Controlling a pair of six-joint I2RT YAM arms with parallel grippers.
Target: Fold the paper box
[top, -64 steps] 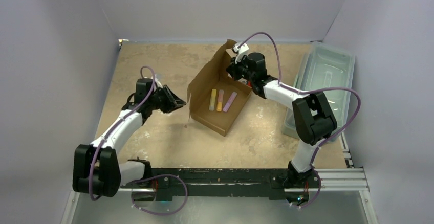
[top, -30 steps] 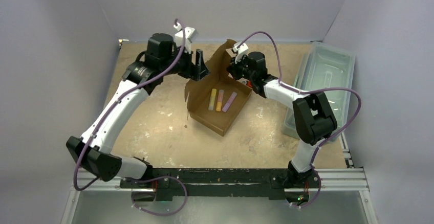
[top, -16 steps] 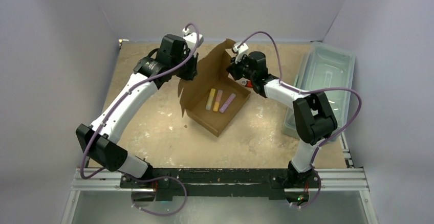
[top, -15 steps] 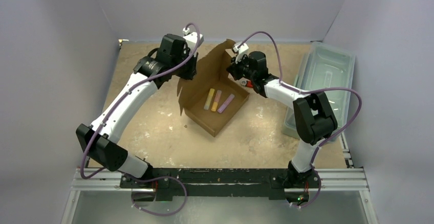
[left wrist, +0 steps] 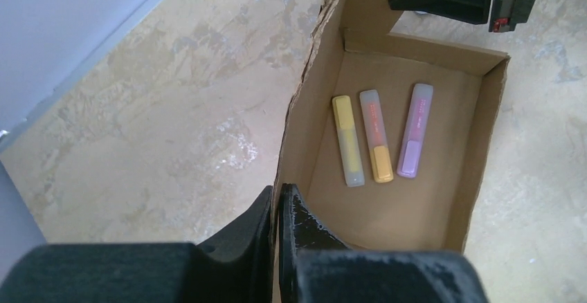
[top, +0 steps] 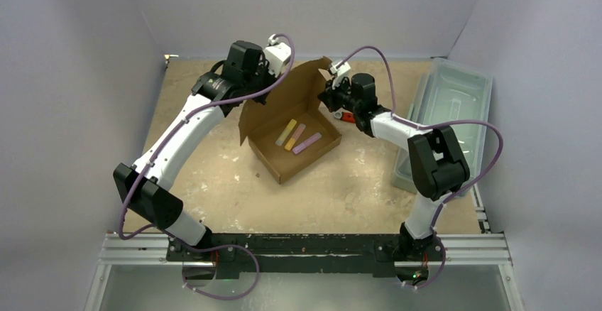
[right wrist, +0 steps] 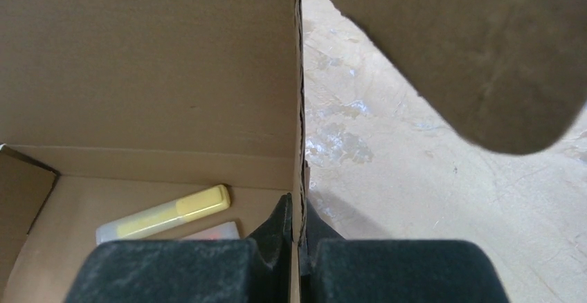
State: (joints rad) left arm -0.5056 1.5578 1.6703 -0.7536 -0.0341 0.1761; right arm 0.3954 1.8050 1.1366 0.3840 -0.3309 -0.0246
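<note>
The paper box (top: 280, 160), brown cardboard, lies open mid-table with its tall lid panel (top: 284, 94) standing along the far-left side. A yellow (left wrist: 346, 140), an orange (left wrist: 376, 135) and a purple highlighter (left wrist: 415, 130) lie on its floor. My left gripper (top: 264, 92) is shut on the edge of the tall panel (left wrist: 301, 120), one finger on each face. My right gripper (top: 328, 96) is shut on the box wall (right wrist: 299, 109) at the far right corner. A rounded flap (right wrist: 471, 54) hangs over the right wrist view.
A translucent grey-green plastic bin (top: 447, 112) stands along the right side of the table, close to the right arm's elbow. Purple-grey walls enclose the tan tabletop (top: 206, 183) on three sides.
The left arm swung from the table's left up to the box, and its gripper shut on the tall panel. The box turned and slid slightly toward the left.
</note>
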